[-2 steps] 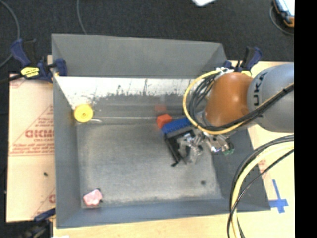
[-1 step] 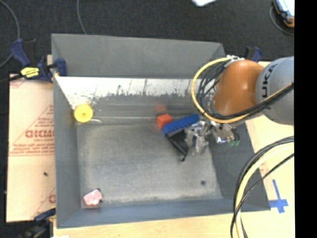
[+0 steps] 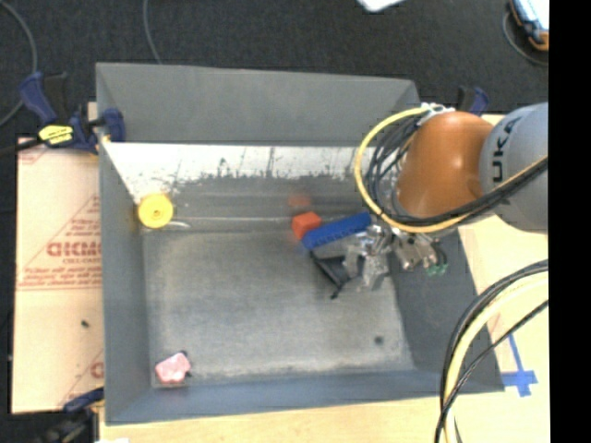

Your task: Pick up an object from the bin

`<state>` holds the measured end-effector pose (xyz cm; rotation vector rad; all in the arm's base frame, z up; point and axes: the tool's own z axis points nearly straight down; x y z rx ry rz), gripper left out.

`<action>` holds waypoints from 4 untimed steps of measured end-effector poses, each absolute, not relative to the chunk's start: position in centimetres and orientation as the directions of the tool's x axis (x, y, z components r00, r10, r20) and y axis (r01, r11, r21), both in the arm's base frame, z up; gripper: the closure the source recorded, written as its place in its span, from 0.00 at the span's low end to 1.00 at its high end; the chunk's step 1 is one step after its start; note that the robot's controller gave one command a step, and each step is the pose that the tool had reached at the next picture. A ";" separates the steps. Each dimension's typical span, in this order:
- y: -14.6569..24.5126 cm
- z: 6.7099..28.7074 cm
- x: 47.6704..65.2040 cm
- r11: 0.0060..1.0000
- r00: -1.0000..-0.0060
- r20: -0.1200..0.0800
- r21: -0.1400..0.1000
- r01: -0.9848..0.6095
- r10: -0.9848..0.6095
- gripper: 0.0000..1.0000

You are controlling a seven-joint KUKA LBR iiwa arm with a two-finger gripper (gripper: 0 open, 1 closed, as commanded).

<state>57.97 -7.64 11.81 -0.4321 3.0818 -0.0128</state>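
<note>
**Hand low in the bin's right half, beside a blue block and a black piece**

We see the arm (image 3: 517, 169) reaching in from the right, with its orange cover (image 3: 441, 164) and a loop of cables (image 3: 369, 169) above the bin's right side. Below the cover, the hand (image 3: 367, 268) sits low over the grey bin (image 3: 249, 312), near the right wall and about halfway between the back and front walls. We cannot tell how far the hand is open, nor whether it has hold of anything.

Two things lie closest to it. A long blue block (image 3: 332, 231) lies at a slant just to the hand's upper left, its right end reaching the hand's metal parts. A thin black piece (image 3: 328, 271) lies just to the left of the hand and below the blue block; we cannot tell whether the hand touches it. A small orange block (image 3: 305, 222) rests against the blue block's left end.

The other things lie well apart from the hand. A yellow disc (image 3: 155, 211) rests at the back left, at the foot of the back wall. A pink lump (image 3: 173, 368) lies in the front left corner.
</note>
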 end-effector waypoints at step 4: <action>-5.6 10.9 57.1 0.979 -0.978 -0.042 -0.011 -0.204 -0.204 1.00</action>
